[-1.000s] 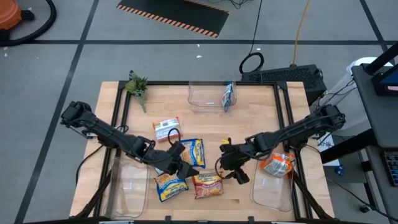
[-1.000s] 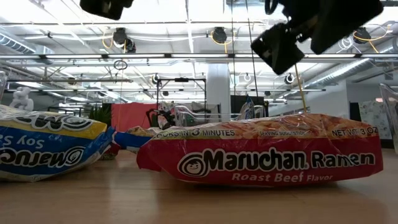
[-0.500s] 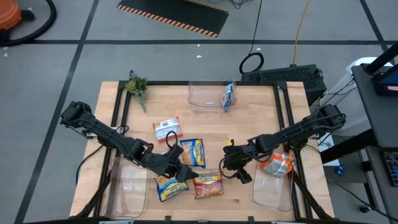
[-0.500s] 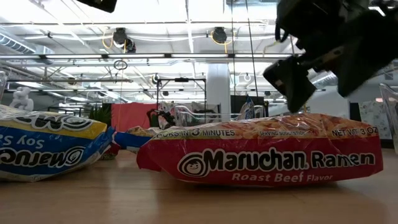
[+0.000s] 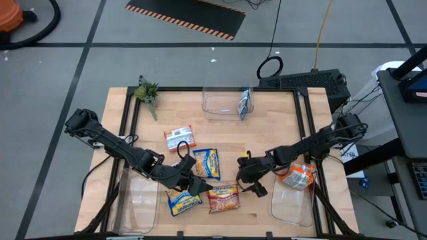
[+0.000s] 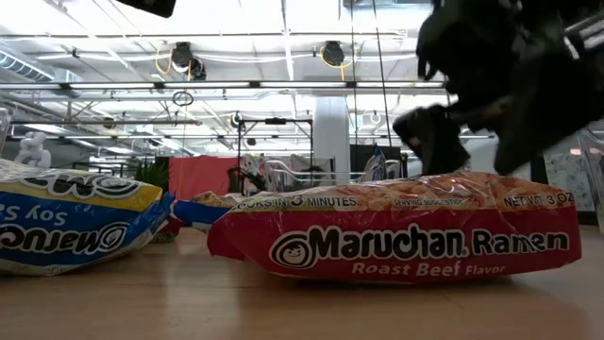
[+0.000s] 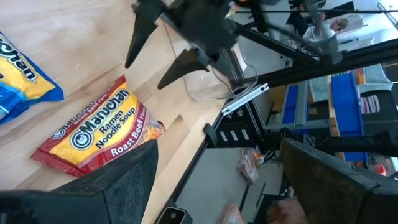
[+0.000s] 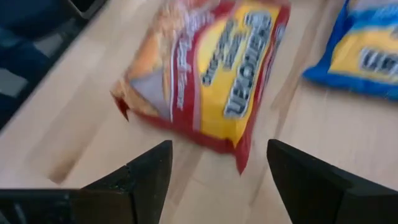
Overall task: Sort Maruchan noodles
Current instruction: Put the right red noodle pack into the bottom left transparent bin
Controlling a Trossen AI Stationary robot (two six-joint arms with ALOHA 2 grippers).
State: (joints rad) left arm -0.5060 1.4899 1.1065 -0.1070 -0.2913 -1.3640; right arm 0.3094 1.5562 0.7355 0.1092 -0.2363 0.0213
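Four ramen packets lie flat on the table: a red-and-yellow Roast Beef packet (image 5: 223,198) (image 6: 406,231) (image 8: 205,74) (image 7: 93,134), two blue-and-yellow ones (image 5: 207,162) (image 5: 181,200) (image 6: 66,222) and a white-and-red one (image 5: 179,138). My right gripper (image 5: 250,181) (image 6: 472,123) (image 8: 214,180) is open and hangs just above the right end of the Roast Beef packet, touching nothing. My left gripper (image 5: 195,183) (image 7: 217,146) is open and hovers between the two blue packets. An orange packet (image 5: 297,175) lies in the right bin; a blue one (image 5: 245,103) leans in the far bin.
Three clear bins stand on the table: far middle (image 5: 223,110), near right (image 5: 293,200) and near left (image 5: 137,200). A small green plant (image 5: 147,92) lies at the far left corner. Both grippers are close together over the near middle of the table.
My right gripper has come down toward the Roast Beef packet, staying open, and now hangs just over its right end. My left gripper has stayed where it was. The packets have not moved.
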